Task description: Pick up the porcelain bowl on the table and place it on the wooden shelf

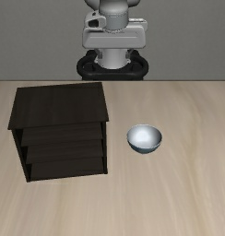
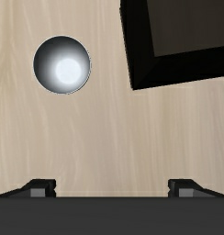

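Observation:
A pale porcelain bowl (image 1: 144,138) sits upright on the light wooden table (image 1: 179,194), just to the exterior view's right of a dark wooden shelf (image 1: 61,129). In the wrist view the bowl (image 2: 62,65) lies well ahead of my gripper (image 2: 112,186), off to one side, and a corner of the shelf (image 2: 178,41) shows ahead on the other side. My gripper hangs high above the table, open, with nothing between its fingertips (image 2: 39,186). In the exterior view the arm (image 1: 112,32) is folded up over its base.
The shelf has several open tiers facing forward and a flat top (image 1: 61,103). A grey wall (image 1: 31,37) rises behind the table. Bare tabletop lies in front of the bowl and to the exterior view's right of it.

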